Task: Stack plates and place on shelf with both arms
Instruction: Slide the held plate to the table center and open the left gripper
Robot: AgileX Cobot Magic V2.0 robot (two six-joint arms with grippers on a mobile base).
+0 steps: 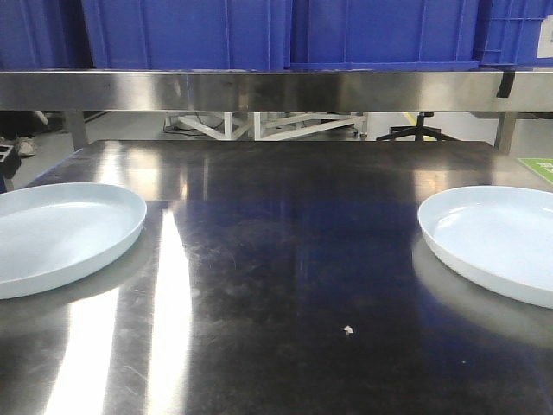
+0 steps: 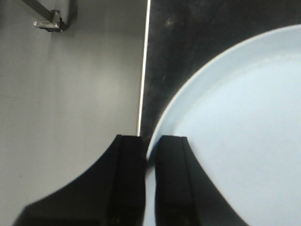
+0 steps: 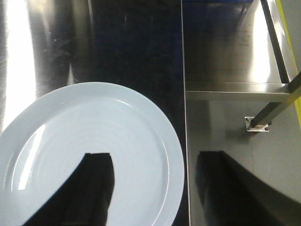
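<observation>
steel table [image 1: 276,259], dark and glossy with long glare streaks, under a steel shelf [image 1: 259,90] loaded with blue crates [image 1: 190,33]. through the gap below the shelf: a white frame [image 1: 259,125] and an office chair base [image 1: 415,131]. small pale speck [image 1: 348,329] on the table, front middle.

left plate [image 1: 60,233]: pale blue-white, shallow, low rim, lying flat at the table's left side, partly cut off by the picture edge. right plate [image 1: 492,238]: same kind, flat at the right side, also cut off. the two are well apart with bare steel between them. not stacked, neither on the shelf.

left wrist view: left gripper [image 2: 149,143] sits low at the left plate's outer rim, just beside the table edge, grey floor [image 2: 70,94] beyond. black fingers [image 2: 129,179] drawn nearly together, only a thin slit left. the plate rim runs into that slit, one finger outside it, one over the plate's inside. reads as pinched on the rim.

right wrist view: right gripper [image 3: 160,188] above the right plate's outer rim, fingers spread wide. one finger hangs over the plate's well, the other past the table edge over the floor. rim lies between them, no contact visible. a bolted leg foot [image 3: 257,123] shows on the floor nearby.
</observation>
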